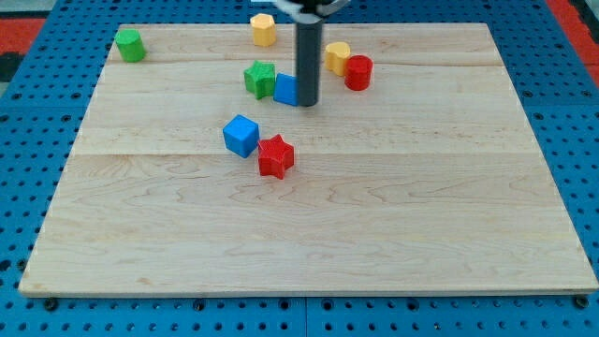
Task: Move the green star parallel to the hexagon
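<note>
The green star (259,78) lies on the wooden board near the view's top centre. A blue block (284,89) touches its right side, partly hidden by my rod. My tip (308,103) rests just right of that blue block, about 50 px right of the green star. The yellow hexagon (263,29) sits at the board's top edge, above the star. A second yellow block (336,57) and a red cylinder (357,72) stand to the right of my rod.
A green block (129,45) sits at the board's top left corner. A blue cube (241,135) and a red star (275,156) touch each other below the green star. The board's edge (309,292) borders a blue pegboard.
</note>
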